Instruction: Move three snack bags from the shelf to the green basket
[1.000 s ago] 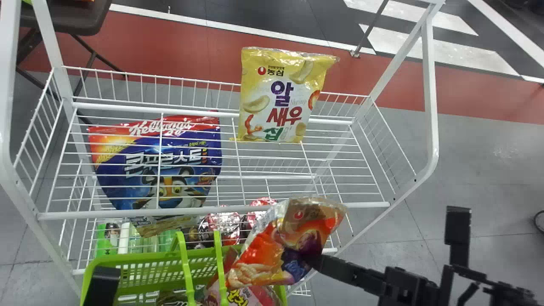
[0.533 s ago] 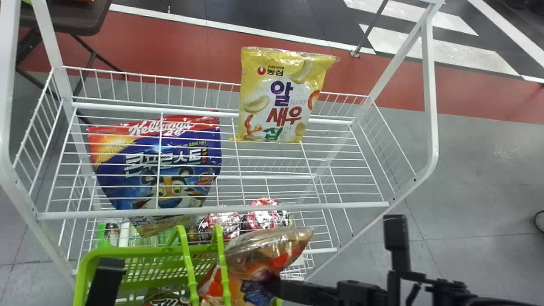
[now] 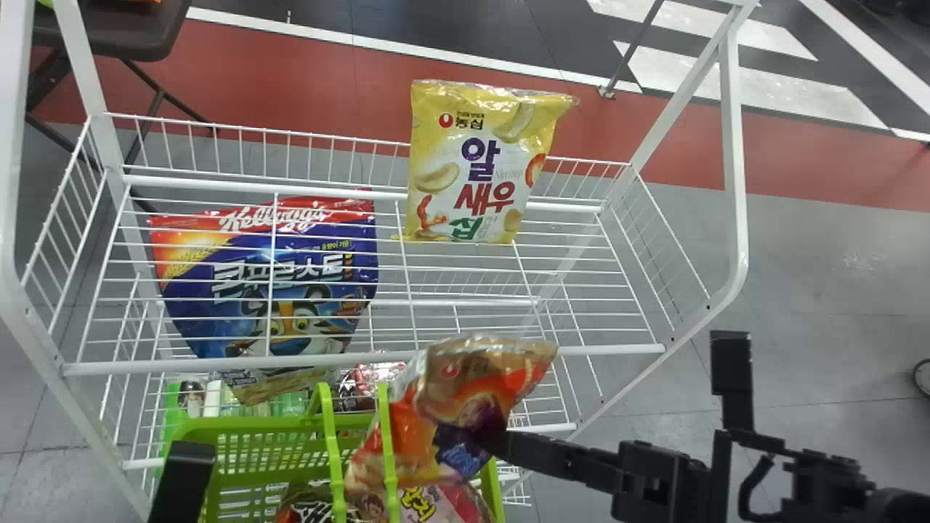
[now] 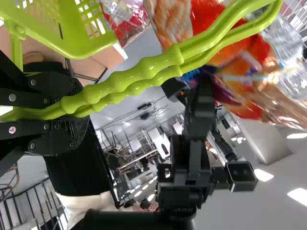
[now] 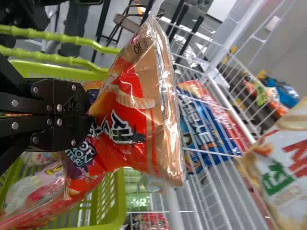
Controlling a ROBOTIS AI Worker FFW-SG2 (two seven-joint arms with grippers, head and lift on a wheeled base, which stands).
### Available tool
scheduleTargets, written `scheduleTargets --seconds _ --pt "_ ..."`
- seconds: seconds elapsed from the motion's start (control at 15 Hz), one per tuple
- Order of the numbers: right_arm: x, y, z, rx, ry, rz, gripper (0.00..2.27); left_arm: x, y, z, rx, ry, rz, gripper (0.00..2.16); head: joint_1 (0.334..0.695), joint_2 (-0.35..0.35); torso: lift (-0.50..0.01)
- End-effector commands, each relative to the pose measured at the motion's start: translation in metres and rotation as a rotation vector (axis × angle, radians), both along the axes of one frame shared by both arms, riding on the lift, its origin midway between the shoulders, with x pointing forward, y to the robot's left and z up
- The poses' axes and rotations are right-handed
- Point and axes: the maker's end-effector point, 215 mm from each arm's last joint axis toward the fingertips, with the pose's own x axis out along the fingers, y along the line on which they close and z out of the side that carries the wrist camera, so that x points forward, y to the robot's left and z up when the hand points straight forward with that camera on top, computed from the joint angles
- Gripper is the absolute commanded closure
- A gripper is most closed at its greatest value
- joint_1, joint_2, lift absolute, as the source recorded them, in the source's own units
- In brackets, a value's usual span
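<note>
Held above the green basket, an orange snack bag is pinched in the right gripper; the left gripper grasps the basket's two handles. The bag could snag on those handles, or slide off the heaped packages inside. Count one held bag, at least two packages in the basket, and, beyond it on the wire shelf, one yellow snack bag and one blue cereal bag.
</note>
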Motion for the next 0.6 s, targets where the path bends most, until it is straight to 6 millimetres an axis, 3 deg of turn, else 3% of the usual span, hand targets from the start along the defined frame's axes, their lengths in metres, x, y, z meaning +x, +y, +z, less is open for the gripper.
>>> scheduleTargets --seconds 0.0,0.27,0.4,0.53 --pt "-0.006 0.007 -0.003 0.005 0.024 0.014 2.25 0.000 -0.002 0.001 -0.001 -0.002 0.001 1.64 0.695 -0.350 -0.047" --pt "-0.020 0.045 -0.058 -0.022 0.170 0.056 2.25 0.002 -0.002 0.002 -0.003 -0.010 0.004 1.64 0.695 -0.350 -0.047" --pt "-0.020 0.063 -0.073 -0.002 0.212 0.083 2.25 0.003 -0.002 0.002 -0.006 -0.010 0.005 1.64 0.695 -0.350 -0.047" --pt "-0.016 0.069 -0.081 -0.021 0.226 0.090 2.25 0.004 -0.001 0.002 -0.007 -0.010 0.007 1.64 0.695 -0.350 -0.047"
